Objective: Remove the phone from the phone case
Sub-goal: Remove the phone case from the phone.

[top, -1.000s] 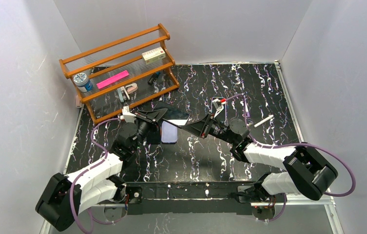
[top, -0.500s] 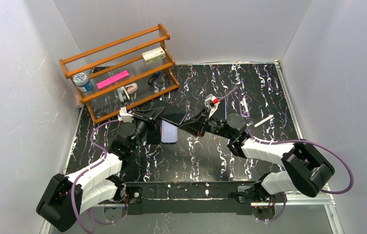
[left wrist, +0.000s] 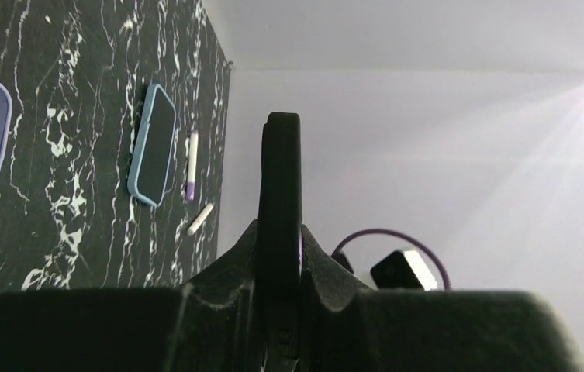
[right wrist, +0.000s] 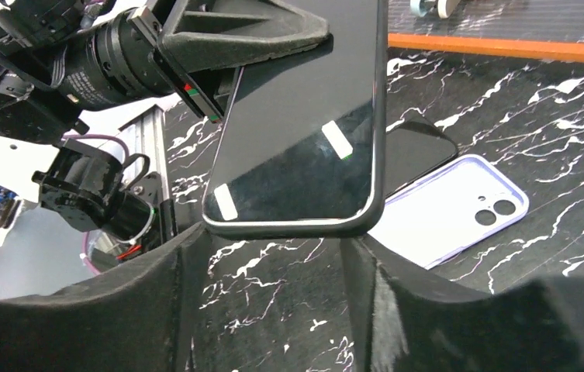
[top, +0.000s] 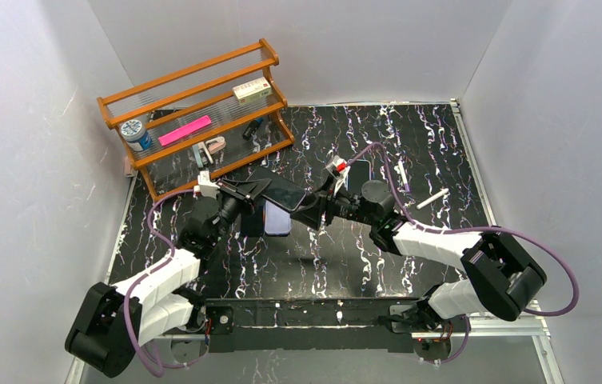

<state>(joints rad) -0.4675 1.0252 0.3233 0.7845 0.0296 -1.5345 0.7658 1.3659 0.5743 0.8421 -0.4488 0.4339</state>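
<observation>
A black phone in a black phone case is held off the table, screen toward the right wrist camera. My left gripper is shut on one end of it; the left wrist view shows it edge-on between the fingers. The right gripper is open at the phone's other end. Its fingertips stand on either side of that end, and I see no contact.
An empty lavender case and a black flat object lie on the table under the phone. A blue-cased phone, a pen and a white stick lie to the right. A wooden rack stands back left.
The right gripper has moved left to the phone's free end and opened. The left gripper has kept its hold and shifted the phone slightly.
</observation>
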